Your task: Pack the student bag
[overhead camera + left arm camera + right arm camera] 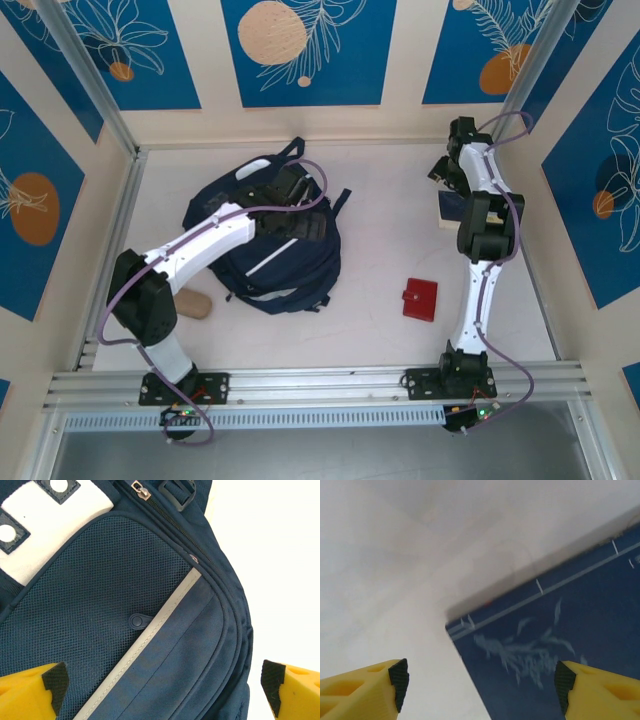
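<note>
The white table (385,240) carries everything. The bag (295,268) lies flat directly under the left gripper (162,682), whose jaws are spread wide and hold nothing. One black pad (54,679) hangs above the bag's mesh pocket (95,590), and the other is out past the bag's edge, over bare table. A grey stripe (150,640) runs slantwise between the two fingers. Ahead of this gripper lie the bag's white patch (55,520) and a metal zip puller (141,490).

The right gripper (481,684) is well apart from the bag, with its jaws spread too and nothing pinched. Under it lies a navy book (570,625), blurred, one corner pointing in between the fingers. The right-hand finger is above the cover and the left-hand one above the table. A red wallet (420,299) lies nearer the arm bases than this gripper, between the bag and the right arm. A small tan lump (195,303) sits behind the left gripper, near the bag.
</note>
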You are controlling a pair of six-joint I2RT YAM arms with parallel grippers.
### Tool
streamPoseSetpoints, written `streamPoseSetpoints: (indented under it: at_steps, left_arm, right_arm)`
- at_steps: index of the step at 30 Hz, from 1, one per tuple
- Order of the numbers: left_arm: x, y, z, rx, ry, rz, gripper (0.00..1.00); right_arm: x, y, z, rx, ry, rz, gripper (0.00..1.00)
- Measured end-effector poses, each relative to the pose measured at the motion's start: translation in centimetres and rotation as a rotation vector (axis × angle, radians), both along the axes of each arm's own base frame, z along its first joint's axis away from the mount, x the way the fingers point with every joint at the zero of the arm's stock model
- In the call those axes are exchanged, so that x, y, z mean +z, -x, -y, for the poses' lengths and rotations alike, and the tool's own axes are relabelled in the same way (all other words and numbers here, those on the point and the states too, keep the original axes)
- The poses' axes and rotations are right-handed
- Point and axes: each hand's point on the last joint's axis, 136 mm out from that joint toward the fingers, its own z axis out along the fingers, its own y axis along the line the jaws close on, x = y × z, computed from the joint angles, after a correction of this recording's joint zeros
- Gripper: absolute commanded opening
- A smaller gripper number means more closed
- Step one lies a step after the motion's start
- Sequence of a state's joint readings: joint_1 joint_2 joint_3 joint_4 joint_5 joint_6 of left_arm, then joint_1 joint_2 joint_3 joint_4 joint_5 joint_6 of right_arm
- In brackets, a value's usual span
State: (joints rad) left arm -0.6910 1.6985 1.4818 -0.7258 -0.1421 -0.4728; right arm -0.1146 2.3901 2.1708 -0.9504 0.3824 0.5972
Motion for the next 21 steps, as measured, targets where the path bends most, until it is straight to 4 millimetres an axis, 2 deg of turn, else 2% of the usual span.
streamPoseSetpoints:
  at_steps: [6,11,21]
  left_arm:
    - [0.1,-0.1,0.0,0.002,0.002,0.002,1.0]
    - [0.1,-0.1,0.0,0.002,0.002,0.002,1.0]
    - [0.1,-0.1,0.0,0.002,0.002,0.002,1.0]
  right_arm:
    - [-1.1,-1.4,0.8,-0.094,-0.019,0.003,0.68]
    - [-3.1,-0.2,1.1,-0.141,-0.035,-0.063,0.56]
    - [-3.7,0.6,1.2,-0.152,-0.029,-0.099,0.53]
